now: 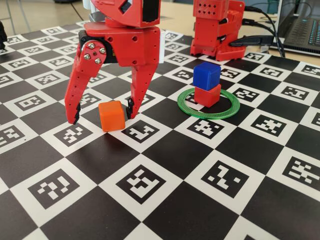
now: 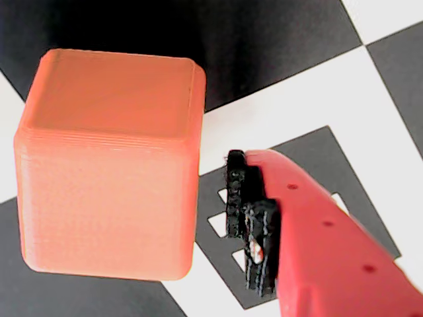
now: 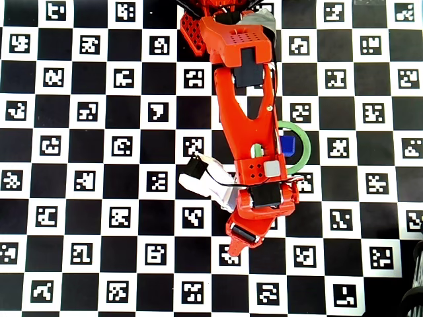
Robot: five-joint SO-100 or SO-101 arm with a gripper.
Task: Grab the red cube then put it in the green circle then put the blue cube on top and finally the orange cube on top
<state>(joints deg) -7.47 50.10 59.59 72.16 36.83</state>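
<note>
Open gripper [image 1: 102, 118] straddling the orange cube [image 1: 111, 115]

Overhead, the arm hides that cube and part of the green circle [image 1: 208, 104]. Fingers point down at the checkered marker board [image 1: 165, 165], parted, gripping nothing. Off to the gripper's side the blue cube [image 1: 206, 76] sits on the red cube [image 1: 207, 95] inside the ring.
</note>
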